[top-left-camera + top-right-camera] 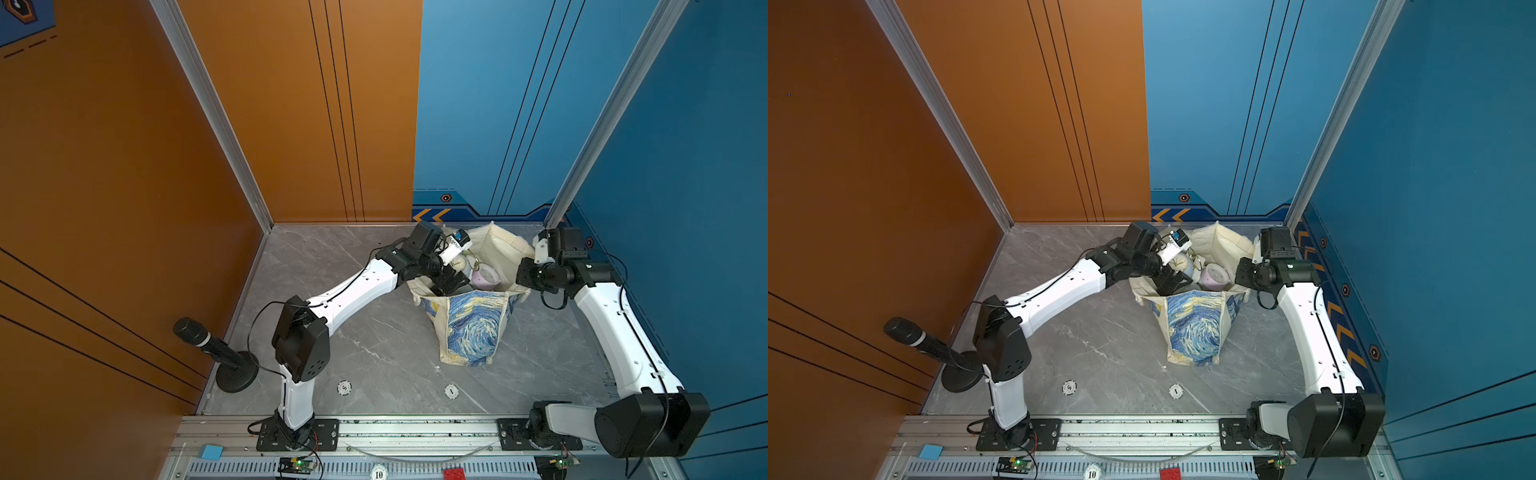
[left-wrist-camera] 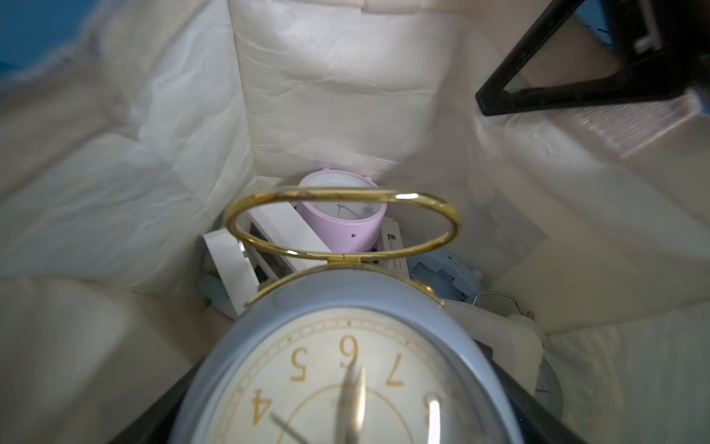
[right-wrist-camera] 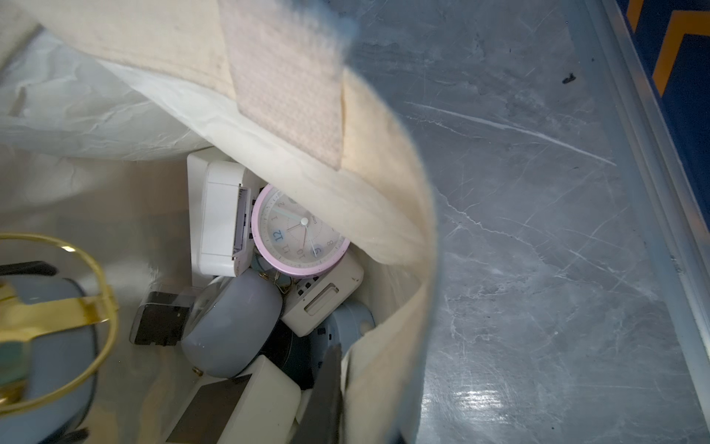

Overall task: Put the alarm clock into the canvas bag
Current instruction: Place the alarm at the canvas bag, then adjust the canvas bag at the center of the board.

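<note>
Now our left end effector (image 1: 451, 281) grips the clock (image 2: 345, 365), ring (image 2: 342, 223) pointing down into the bag (image 1: 473, 328) at mid-frame; our right end effector (image 1: 524, 277) pinches its rim.

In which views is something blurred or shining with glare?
Left wrist view: the pale blue round alarm clock is too near, its dial soft, with a glare streak on the glass. Right wrist view: the rim of the cream canvas bag is blurred; the grey marble table shows glare.
</note>
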`<control>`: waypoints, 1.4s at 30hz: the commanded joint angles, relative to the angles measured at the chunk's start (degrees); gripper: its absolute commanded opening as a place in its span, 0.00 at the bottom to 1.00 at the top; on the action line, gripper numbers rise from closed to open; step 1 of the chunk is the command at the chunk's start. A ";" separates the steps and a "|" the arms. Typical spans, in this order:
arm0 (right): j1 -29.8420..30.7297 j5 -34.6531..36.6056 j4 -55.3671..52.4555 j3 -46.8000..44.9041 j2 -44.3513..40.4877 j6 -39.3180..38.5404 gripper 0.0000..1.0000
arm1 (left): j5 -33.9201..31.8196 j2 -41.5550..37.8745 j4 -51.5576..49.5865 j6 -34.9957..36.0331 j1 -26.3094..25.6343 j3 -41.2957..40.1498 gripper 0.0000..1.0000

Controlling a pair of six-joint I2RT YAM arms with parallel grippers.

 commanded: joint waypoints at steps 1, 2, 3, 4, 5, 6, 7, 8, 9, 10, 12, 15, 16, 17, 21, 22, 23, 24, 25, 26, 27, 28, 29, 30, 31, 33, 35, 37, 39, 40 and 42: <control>0.48 -0.43 -0.40 1.33 -0.75 -1.21 0.11 | 3.37 2.04 0.86 -1.57 -0.68 2.54 0.59; 0.50 -0.43 -0.36 1.25 -0.74 -1.16 0.11 | 4.07 3.03 0.85 -1.79 -0.77 2.65 0.60; 0.56 -0.43 -0.38 1.26 -0.65 -1.20 0.11 | 4.22 3.76 0.72 -1.94 -0.82 2.89 0.61; 0.57 -0.47 -0.39 1.33 -0.65 -1.19 0.11 | 4.75 4.58 0.53 -2.01 -0.84 3.02 0.63; 0.56 -0.48 -0.40 1.29 -0.61 -1.22 0.11 | 5.23 5.22 0.38 -2.20 -0.93 3.25 0.65; 0.56 -0.43 -0.43 1.32 -0.47 -1.16 0.11 | 5.62 5.65 0.28 -2.47 -1.01 3.35 0.67; 0.56 -0.44 -0.39 1.45 -0.56 -1.21 0.11 | 5.68 5.80 0.29 -2.75 -1.03 3.35 0.70; 0.56 -0.44 -0.36 1.37 -0.59 -1.21 0.11 | 5.81 5.81 0.38 -2.87 -1.18 3.43 0.72; 0.56 -0.44 -0.42 1.33 -0.59 -1.22 0.11 | 5.82 5.66 0.29 -2.89 -1.21 3.44 0.79; 0.56 -0.43 -0.43 1.33 -0.57 -1.20 0.11 | 5.57 5.25 0.35 -2.76 -1.38 3.44 0.85; 0.56 -0.34 -0.43 1.24 -0.63 -1.30 0.11 | 4.82 4.16 0.22 -2.69 -1.43 3.44 0.96; 0.56 -0.34 -0.41 1.16 -0.76 -1.29 0.11 | 3.84 1.71 0.24 -3.35 -1.34 3.48 0.99; 0.56 -0.34 -0.38 1.16 -0.78 -1.27 0.11 | 3.68 0.87 0.26 -3.63 -1.18 3.51 0.98; 0.56 -0.34 -0.35 1.17 -0.74 -1.27 0.11 | 3.49 -0.17 0.26 -4.02 -0.96 3.53 0.98; 0.56 -0.36 -0.43 1.24 -0.82 -1.25 0.11 | 2.77 -3.97 0.31 -6.01 -0.03 3.57 0.98; 0.58 -0.34 -0.39 1.23 -0.91 -1.28 0.11 | 2.73 -4.94 0.27 -6.47 0.10 3.62 0.98; 0.56 -0.34 -0.42 1.23 -0.91 -1.27 0.11 | 2.45 -6.05 0.25 -7.01 0.35 3.54 0.98; 0.58 -0.39 -0.36 1.21 -0.95 -1.23 0.11 | 2.12 -6.94 0.20 -7.33 0.46 3.43 0.98; 0.58 -0.34 -0.42 1.14 -1.01 -1.30 0.11 | 1.68 -7.92 -0.05 -7.75 0.69 3.27 0.98; 0.64 -0.34 -0.36 1.14 -1.00 -1.30 0.11 | 1.00 -8.89 -0.48 -8.05 0.71 3.16 0.98; 0.68 -0.34 -0.35 1.14 -0.99 -1.23 0.11 | 0.21 -9.72 -0.70 -8.21 0.75 2.84 0.98; 0.65 -0.29 -0.43 1.07 -0.97 -1.26 0.11 | -1.07 -10.74 -1.24 -8.50 0.88 2.58 0.98; 0.65 -0.31 -0.38 1.07 -0.98 -1.25 0.11 | -2.89 -11.74 -2.00 -8.93 0.97 2.24 0.99; 0.68 -0.30 -0.38 1.13 -1.07 -1.25 0.11 | -4.28 -12.63 -2.70 -9.31 1.06 1.91 1.00; 0.65 -0.26 -0.39 1.07 -1.12 -1.23 0.11 | -6.17 -13.74 -3.61 -10.16 1.23 1.42 1.00; 0.70 -0.26 -0.41 1.01 -1.09 -1.24 0.11 | -11.53 -15.37 -6.40 -14.60 2.17 0.85 0.96; 0.70 -0.26 -0.36 0.98 -1.07 -1.28 0.11 | -17.33 -16.49 -11.65 -21.26 4.06 0.88 0.93; 0.77 -0.26 -0.40 0.98 -0.97 -1.30 0.11 | -18.70 -17.82 -15.63 -26.27 6.39 -0.26 0.90; 0.74 -0.30 -0.41 1.03 -0.97 -1.23 0.11 | -18.47 -19.80 -16.28 -29.06 7.97 -3.68 0.90; 0.74 -0.27 -0.39 0.98 -1.01 -1.27 0.11 | -19.17 -20.88 -16.34 -30.31 8.19 -5.87 0.90; 0.82 -0.26 -0.37 0.98 -1.04 -1.30 0.11 | -18.61 -22.10 -16.37 -32.41 8.44 -9.03 0.89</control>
